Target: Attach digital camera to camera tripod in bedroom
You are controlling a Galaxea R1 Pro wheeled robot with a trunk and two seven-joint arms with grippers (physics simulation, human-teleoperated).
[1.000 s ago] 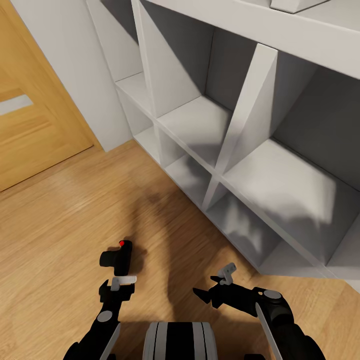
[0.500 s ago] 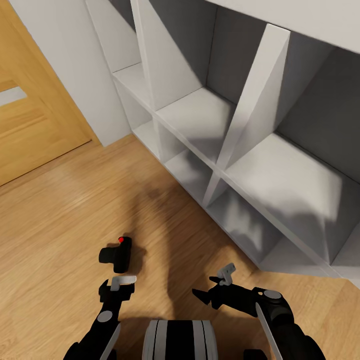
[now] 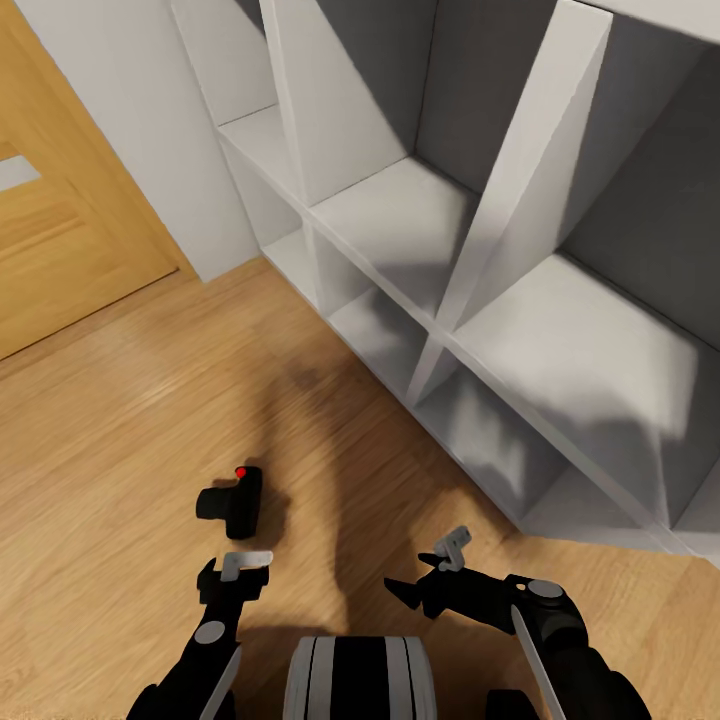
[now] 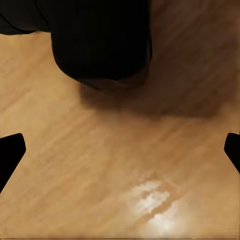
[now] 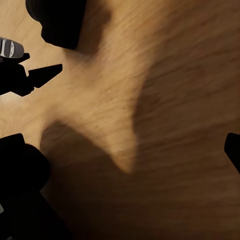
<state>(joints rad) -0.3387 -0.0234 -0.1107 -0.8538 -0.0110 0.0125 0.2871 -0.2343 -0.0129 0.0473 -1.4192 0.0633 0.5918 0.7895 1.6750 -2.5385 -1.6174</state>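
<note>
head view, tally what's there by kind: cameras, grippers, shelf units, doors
digital camera: 1
grippers: 2, left gripper and right gripper
white cube shelf unit: 1
wooden door: 1
total: 5

Small black boxy digital camera point(image 3: 232, 500) w/ a red button on top, lying on light honey-toned wood-plank floor point(image 3: 120, 430) w/ fine grain streaks & a pale glossy glare patch. White cube shelf unit point(image 3: 480, 260), insides shaded grey; wall panel pale grey-white, door point(image 3: 60, 250) warm orange-tan wood. Left end effector point(image 3: 236, 566) black w/ white pads, right end effector point(image 3: 432, 572) black w/ a light-grey pad.
</note>
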